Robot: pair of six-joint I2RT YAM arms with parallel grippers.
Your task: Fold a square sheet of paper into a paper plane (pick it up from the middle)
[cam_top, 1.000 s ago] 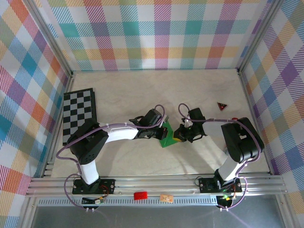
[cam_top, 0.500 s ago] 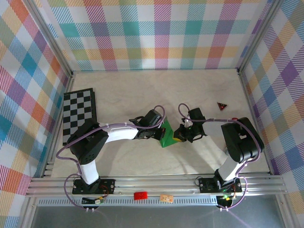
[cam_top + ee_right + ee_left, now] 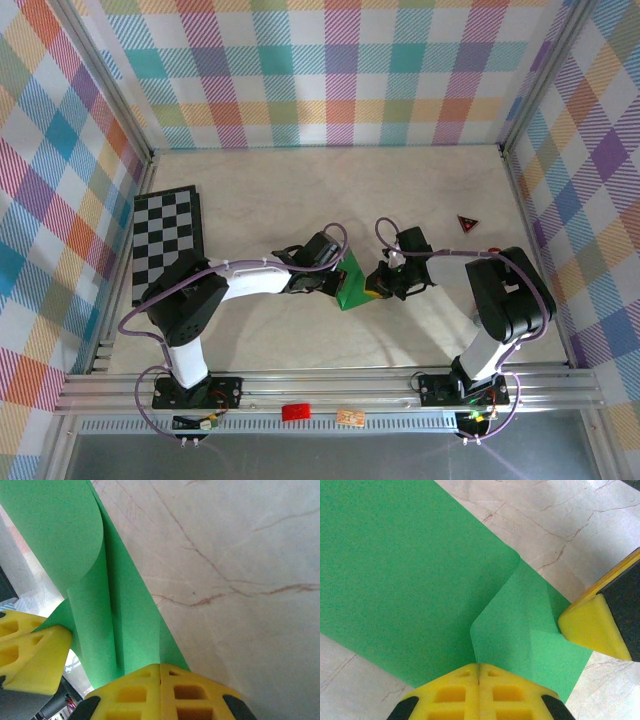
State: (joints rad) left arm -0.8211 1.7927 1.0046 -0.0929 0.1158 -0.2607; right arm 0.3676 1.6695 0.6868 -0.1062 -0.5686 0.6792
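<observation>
The square sheet of paper (image 3: 351,285), bright green, hangs bent between the two grippers just above the marble table at mid-table. My left gripper (image 3: 338,283) is shut on its left side; the yellow pads meet on the sheet (image 3: 420,580) at a raised crease in the left wrist view. My right gripper (image 3: 374,285) is shut on the opposite edge, where the paper (image 3: 100,610) curls into a long fold. The right gripper's yellow fingertip (image 3: 592,627) shows at the right of the left wrist view. No finished paper plane shape is seen.
A black-and-white chessboard (image 3: 166,240) lies at the table's left. A small red-and-black triangle (image 3: 467,222) and a small red object (image 3: 497,251) sit at the right, near the right arm. Checkered walls enclose three sides. A metal rail (image 3: 330,385) runs along the near edge.
The paper has lifted from lying flatter to standing more upright between the grippers, which moved slightly apart. Both arms have barely moved otherwise.
</observation>
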